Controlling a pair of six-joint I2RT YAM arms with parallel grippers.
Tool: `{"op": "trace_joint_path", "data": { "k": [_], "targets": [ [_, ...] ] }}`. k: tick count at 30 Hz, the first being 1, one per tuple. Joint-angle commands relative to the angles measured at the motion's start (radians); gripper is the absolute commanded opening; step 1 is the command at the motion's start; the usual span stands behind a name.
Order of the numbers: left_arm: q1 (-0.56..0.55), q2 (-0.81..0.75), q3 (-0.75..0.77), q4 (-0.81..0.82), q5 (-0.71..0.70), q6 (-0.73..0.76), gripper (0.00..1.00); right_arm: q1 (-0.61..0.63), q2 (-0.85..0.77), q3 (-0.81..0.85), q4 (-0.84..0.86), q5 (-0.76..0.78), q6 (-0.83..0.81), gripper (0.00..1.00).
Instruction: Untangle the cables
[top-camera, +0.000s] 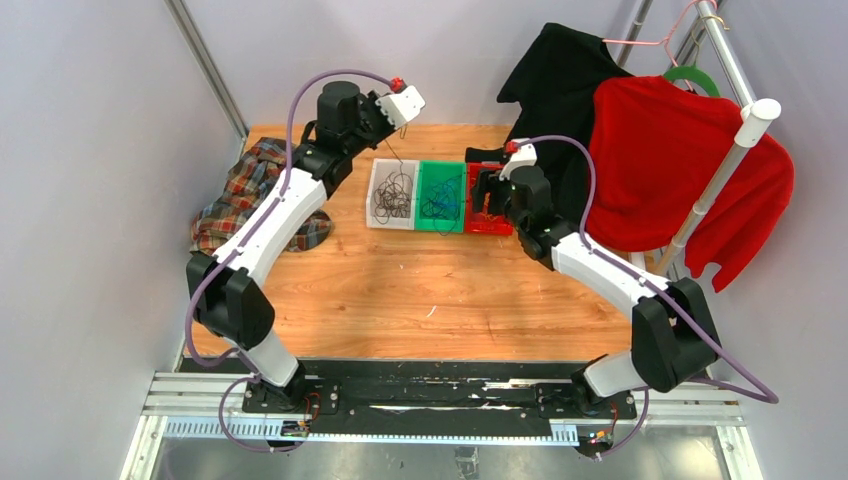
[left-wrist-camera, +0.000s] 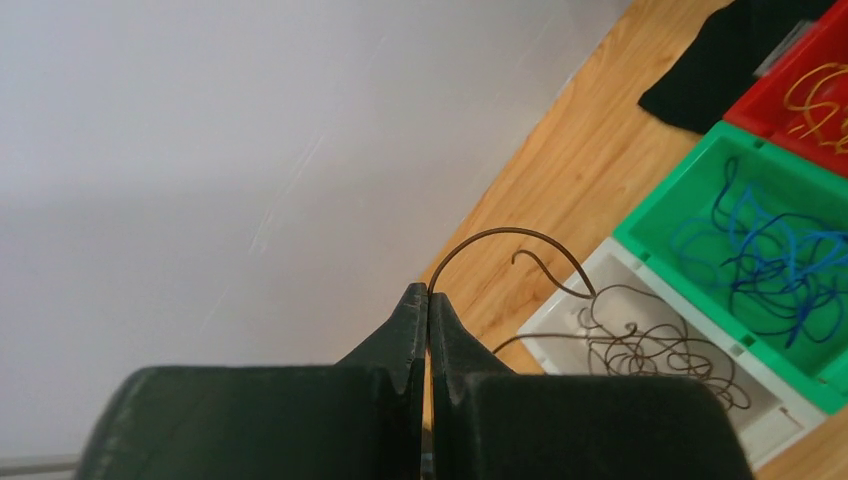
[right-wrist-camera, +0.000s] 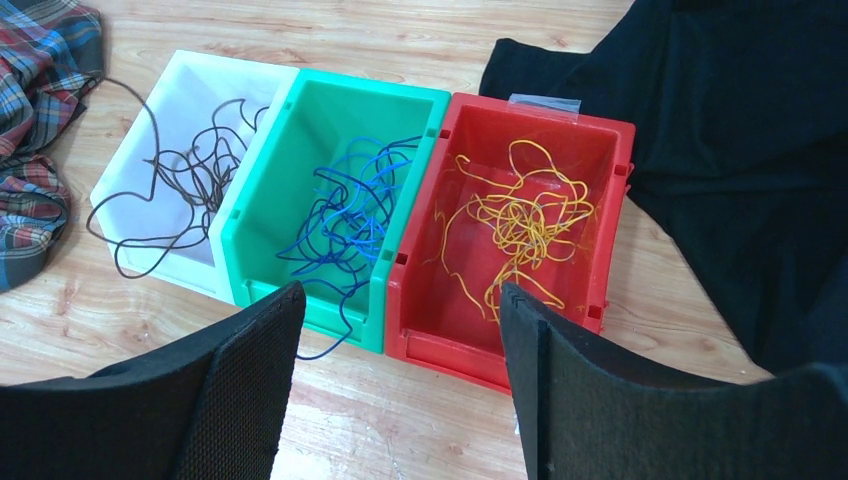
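- One dark brown cable (left-wrist-camera: 497, 233) pinched in pressed-together left gripper (left-wrist-camera: 428, 296), trailing toward 4 o'clock into white bin (left-wrist-camera: 548, 318)
- Right gripper (right-wrist-camera: 400, 295) spread, yellow cables (right-wrist-camera: 520, 215) at 2 o'clock

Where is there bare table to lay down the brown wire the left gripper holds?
The widest bare stretch of table lies between the bins and the arm bases. A narrower strip runs behind the bins, by the wall. Crowded: the plaid cloth left of the white bin, the black garment right of the red bin.
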Motion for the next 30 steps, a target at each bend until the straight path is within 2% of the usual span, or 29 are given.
{"op": "trace_joint_path", "data": {
  "k": [1, 6, 11, 18, 30],
  "targets": [
    [0.01, 0.029, -0.03, 0.087, -0.049, 0.09, 0.0, -0.018, -0.033, -0.022, 0.02, 0.002, 0.009, 0.71],
    [0.01, 0.066, -0.104, 0.111, -0.061, 0.125, 0.01, -0.019, -0.035, -0.025, 0.02, 0.001, 0.01, 0.71],
    [0.01, 0.132, -0.112, 0.079, -0.09, 0.179, 0.0, -0.024, -0.039, -0.031, 0.019, 0.001, 0.011, 0.71],
    [0.01, 0.215, -0.119, -0.005, -0.072, 0.144, 0.0, -0.043, -0.06, -0.052, 0.015, -0.001, 0.016, 0.71],
    [0.008, 0.351, -0.153, 0.025, -0.051, 0.068, 0.0, -0.064, -0.093, -0.084, 0.001, 0.01, 0.055, 0.72]
  ]
}}
